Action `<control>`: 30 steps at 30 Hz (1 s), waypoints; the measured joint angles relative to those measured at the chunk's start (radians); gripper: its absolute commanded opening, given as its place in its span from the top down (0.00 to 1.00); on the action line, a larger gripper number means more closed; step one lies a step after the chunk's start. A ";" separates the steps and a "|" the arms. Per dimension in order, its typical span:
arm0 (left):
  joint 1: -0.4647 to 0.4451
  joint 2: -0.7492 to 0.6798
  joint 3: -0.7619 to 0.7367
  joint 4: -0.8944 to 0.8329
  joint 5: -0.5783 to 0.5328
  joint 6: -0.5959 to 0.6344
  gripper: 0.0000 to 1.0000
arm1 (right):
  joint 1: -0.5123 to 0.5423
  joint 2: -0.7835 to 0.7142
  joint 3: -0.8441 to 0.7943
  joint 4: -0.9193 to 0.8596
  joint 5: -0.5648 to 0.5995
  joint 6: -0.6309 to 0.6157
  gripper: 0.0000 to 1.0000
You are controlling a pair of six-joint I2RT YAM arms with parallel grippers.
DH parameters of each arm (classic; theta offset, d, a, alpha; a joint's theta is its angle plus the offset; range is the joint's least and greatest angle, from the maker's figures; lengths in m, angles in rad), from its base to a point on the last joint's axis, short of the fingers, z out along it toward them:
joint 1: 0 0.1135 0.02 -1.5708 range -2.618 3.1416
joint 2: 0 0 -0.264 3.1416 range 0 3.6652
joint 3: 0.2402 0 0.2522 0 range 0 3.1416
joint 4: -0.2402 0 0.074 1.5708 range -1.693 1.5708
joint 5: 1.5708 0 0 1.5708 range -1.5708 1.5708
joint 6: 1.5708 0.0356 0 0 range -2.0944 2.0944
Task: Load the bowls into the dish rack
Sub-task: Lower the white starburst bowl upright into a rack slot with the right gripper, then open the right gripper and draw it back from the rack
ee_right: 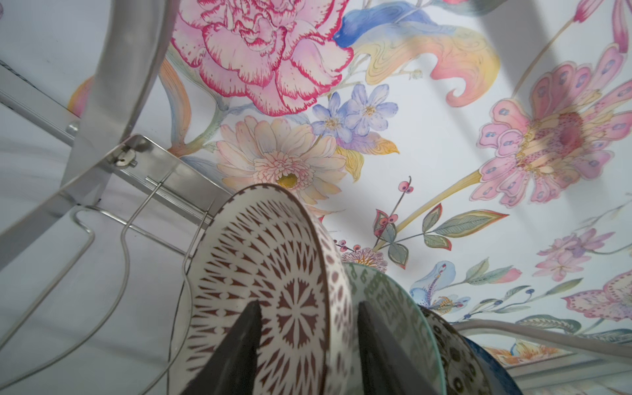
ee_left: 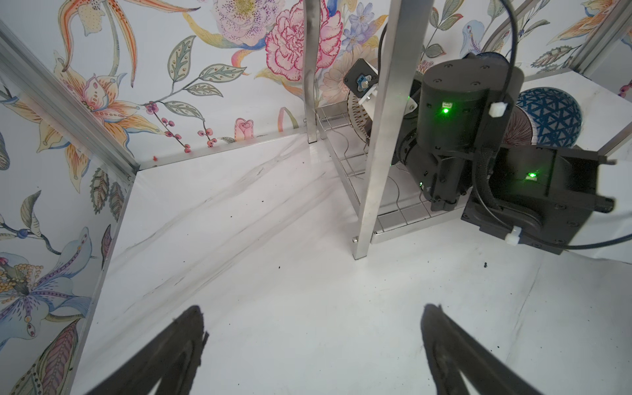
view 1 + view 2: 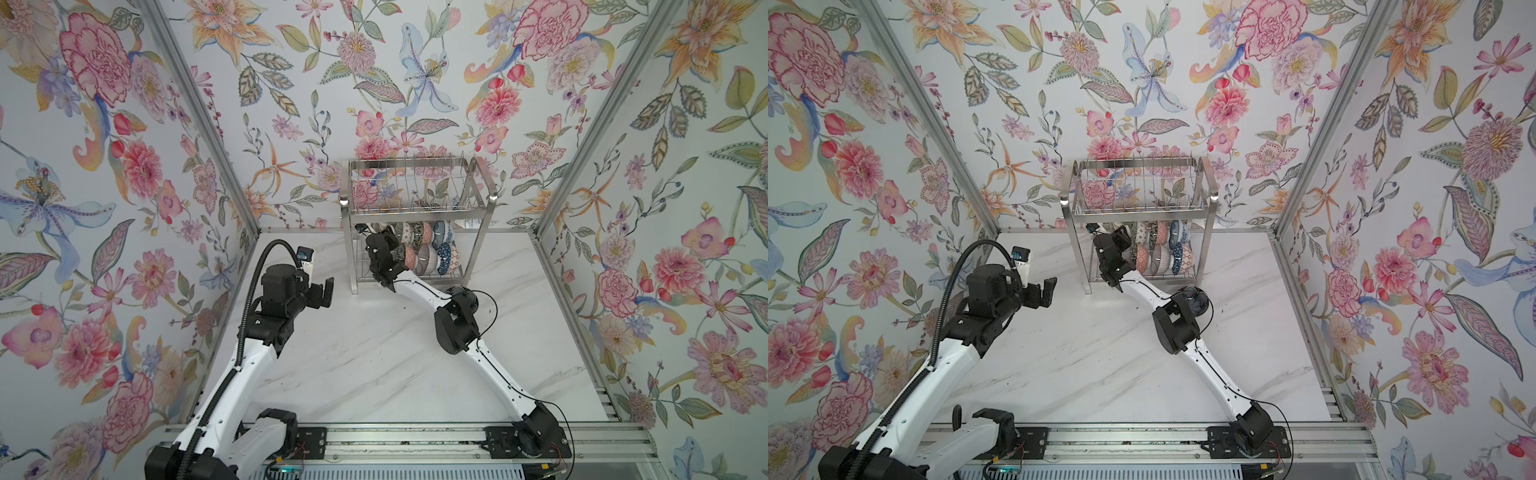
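The dish rack [image 3: 415,212] [image 3: 1138,212] stands at the back of the table, and several bowls [image 3: 432,249] [image 3: 1163,253] stand on edge in two rows on its lower shelf. My right gripper [image 3: 400,252] [image 1: 309,304] reaches into the left end of that shelf. Its jaws stand apart astride the rim of a brown-and-white patterned bowl [image 1: 260,246], one finger inside it, the other between it and a green bowl [image 1: 386,290]. My left gripper [image 3: 325,291] [image 2: 314,307] hangs open and empty over the table, left of the rack. The upper shelf holds no bowls.
A dark blue patterned bowl [image 3: 462,293] [image 3: 1196,297] lies on the marble table [image 3: 374,353], half hidden behind the right arm's elbow. A rack leg [image 2: 379,136] stands between my left gripper and the right wrist. Floral walls close in three sides.
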 measured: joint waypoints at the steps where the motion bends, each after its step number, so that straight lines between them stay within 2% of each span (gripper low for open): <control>1: 0.000 0.000 0.000 0.000 0.000 0.000 0.01 | 0.002 -0.003 -0.006 -0.002 -0.002 0.000 0.40; 7: 0.002 0.000 0.000 0.000 0.000 0.000 0.01 | 0.008 -0.032 -0.056 -0.026 -0.014 0.007 0.13; 11: 0.002 0.000 0.000 0.000 0.001 0.000 0.01 | 0.010 -0.088 -0.116 -0.045 -0.028 0.019 0.00; 16: 0.002 -0.012 -0.001 0.000 0.004 0.000 0.01 | 0.010 -0.201 -0.207 -0.066 -0.061 0.051 0.01; 22: 0.002 -0.024 -0.002 0.000 0.003 0.000 0.01 | 0.008 -0.357 -0.375 -0.104 -0.158 0.137 0.01; 30: 0.004 -0.026 -0.002 0.000 0.003 0.000 0.01 | 0.013 -0.541 -0.718 -0.047 -0.277 0.210 0.01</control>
